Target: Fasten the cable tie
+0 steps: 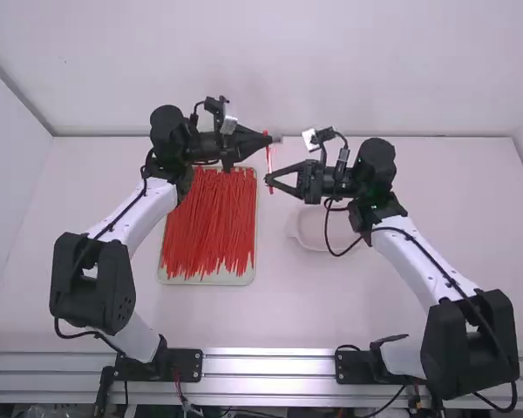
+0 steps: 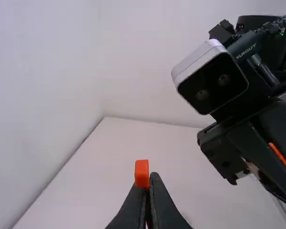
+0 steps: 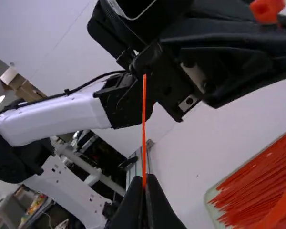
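While both grippers pinch the one cable tie (image 1: 269, 171), it hangs above the table in a curve between them.

My left gripper (image 1: 263, 138) is pressed together just behind the orange head (image 2: 142, 172), which pokes out past its fingertips. My right gripper (image 1: 269, 181) is closed on the thin strap (image 3: 144, 129) toward the tail, on the side nearer the arm bases. The long axis therefore runs from the head back toward the bases, with a bend in it. I judge the coming move turns on this: the tail must curl round to meet the head's slot, and the right arm, holding that end, is placed to carry it. I cannot tell which way the slot faces. The tray (image 1: 207, 280) of spare ties lies on the table just left of the grippers.
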You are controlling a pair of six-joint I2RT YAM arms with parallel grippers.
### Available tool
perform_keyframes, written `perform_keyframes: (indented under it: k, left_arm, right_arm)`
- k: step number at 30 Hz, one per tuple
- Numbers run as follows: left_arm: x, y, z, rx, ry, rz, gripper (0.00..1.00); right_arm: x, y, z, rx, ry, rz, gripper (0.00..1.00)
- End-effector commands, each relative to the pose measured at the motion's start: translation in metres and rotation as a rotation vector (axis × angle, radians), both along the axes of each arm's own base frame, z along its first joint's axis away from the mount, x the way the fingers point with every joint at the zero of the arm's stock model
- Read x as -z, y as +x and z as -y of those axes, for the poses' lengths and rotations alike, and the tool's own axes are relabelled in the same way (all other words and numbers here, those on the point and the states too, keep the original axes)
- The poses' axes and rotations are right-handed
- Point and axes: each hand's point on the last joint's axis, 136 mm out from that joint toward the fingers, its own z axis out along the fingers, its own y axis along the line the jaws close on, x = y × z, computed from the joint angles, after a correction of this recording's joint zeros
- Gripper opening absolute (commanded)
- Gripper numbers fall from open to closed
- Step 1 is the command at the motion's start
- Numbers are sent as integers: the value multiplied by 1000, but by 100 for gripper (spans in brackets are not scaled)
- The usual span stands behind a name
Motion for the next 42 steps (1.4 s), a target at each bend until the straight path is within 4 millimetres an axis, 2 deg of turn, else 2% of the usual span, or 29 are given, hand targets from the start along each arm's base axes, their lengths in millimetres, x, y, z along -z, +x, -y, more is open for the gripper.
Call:
perform_keyframes:
  k: [1, 5, 16, 20, 28, 33, 42]
  left_arm:
    - [-12, -8, 1, 46, 18, 146, 2]
    - [-10, -19, 2, 103, 40, 271, 3]
    - [-15, -19, 1, 100, 35, 314, 8]
    - [-15, -20, 2, 104, 35, 317, 2]
    - [-15, -21, 2, 109, 36, 321, 2]
    - [-11, -34, 2, 182, 47, 396, 2]
    - [-5, -31, 2, 175, 58, 410, 2]
  right_arm:
    - [3, 3, 3, 7, 0, -71, 0]
    - [3, 3, 3, 6, 2, -125, 0]
    - [6, -1, -6, -2, -5, -162, 0]
    - [13, 0, -6, 4, -19, -202, 0]
    - [14, 1, -7, 18, -21, -221, 0]
    - [13, 1, -8, 18, -19, -242, 0]
    - [14, 4, -9, 36, -18, -269, 0]
